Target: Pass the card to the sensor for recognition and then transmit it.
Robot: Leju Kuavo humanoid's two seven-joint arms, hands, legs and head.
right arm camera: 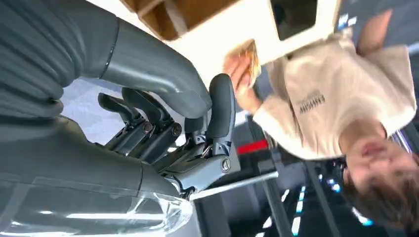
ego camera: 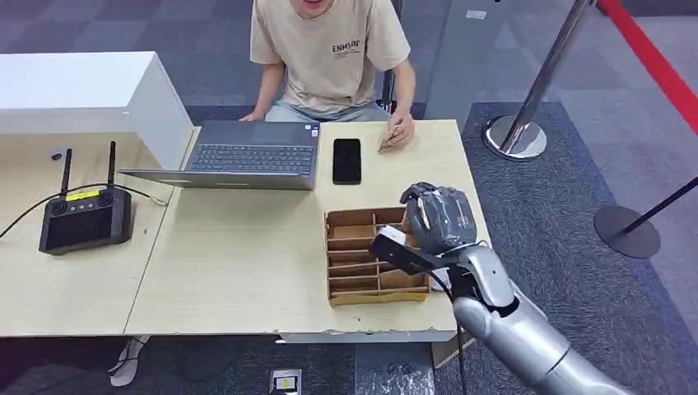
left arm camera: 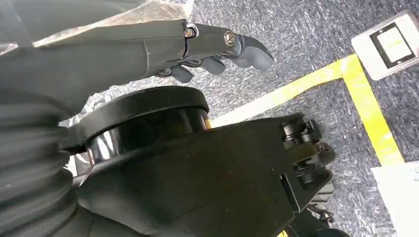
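A person sits at the far side of the table and holds a tan card (ego camera: pixel 385 141) tilted just above the tabletop; it is the same card (right arm camera: pixel 251 60) that their fingers pinch in the right wrist view. A black phone (ego camera: pixel 346 160) lies face up just left of the card. My right hand (ego camera: pixel 436 216) hovers over the right end of a cardboard divider box (ego camera: pixel 362 255), short of the card. Its fingers (right arm camera: pixel 148 126) are curled closed with the thumb against the index finger and nothing in them. My left hand (left arm camera: pixel 212 47) hangs over the floor, fingers stretched out and empty.
An open laptop (ego camera: pixel 247 156) stands left of the phone. A black device with two antennas (ego camera: pixel 82 218) sits on the left table, beside a white cabinet (ego camera: pixel 82 90). Stanchion bases (ego camera: pixel 514 136) stand on the carpet to the right. Bare tabletop (ego camera: pixel 239 255) lies left of the box.
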